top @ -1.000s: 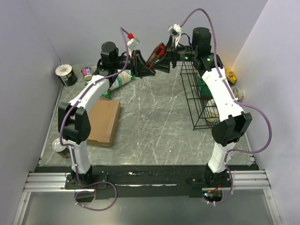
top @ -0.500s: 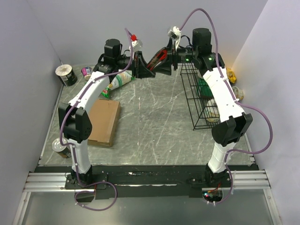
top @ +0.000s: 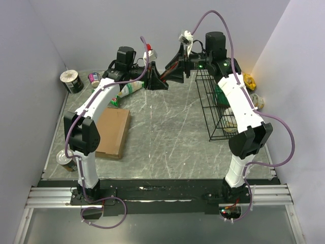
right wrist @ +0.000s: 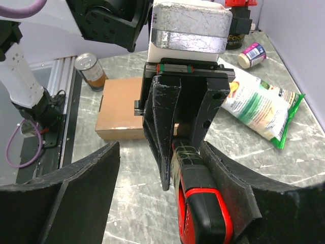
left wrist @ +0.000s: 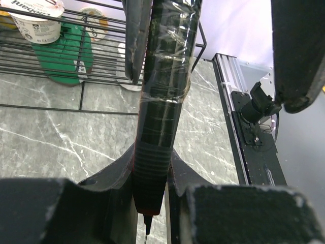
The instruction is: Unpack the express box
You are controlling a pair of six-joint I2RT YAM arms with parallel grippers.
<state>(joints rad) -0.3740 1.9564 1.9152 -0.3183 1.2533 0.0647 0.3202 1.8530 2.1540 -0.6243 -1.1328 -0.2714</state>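
The left hand (right wrist: 182, 152) is closed on the narrow black end of a red-and-black tool (right wrist: 200, 208), its two fingers pinching that end from either side. The right hand (top: 173, 70) stands wide. One of its fingers (right wrist: 228, 188) lies against the tool's red-edged handle, and the other finger (right wrist: 71, 193) is well apart from it. The two hands meet nose to nose, raised above the far end of the surface (top: 167, 137), with the tool bridging them. In the left wrist view the tool's shaft shows a clear wrap around it.

The express box (top: 111, 133) touches neither hand. It lies flat and shut on the left part of the surface, well apart from both hands and nearer the arm bases than they are. The left arm's elbow overlaps its left edge in the top view. From the right wrist it shows behind the left hand, part of it through the gap between that hand's fingers.

A green-and-white snack bag (right wrist: 259, 109) lies beyond the box, near the left hand. A tin can (right wrist: 91, 68) stands just off the box's near left corner. A black wire basket (top: 216, 107) stands on the right side, under the right arm.
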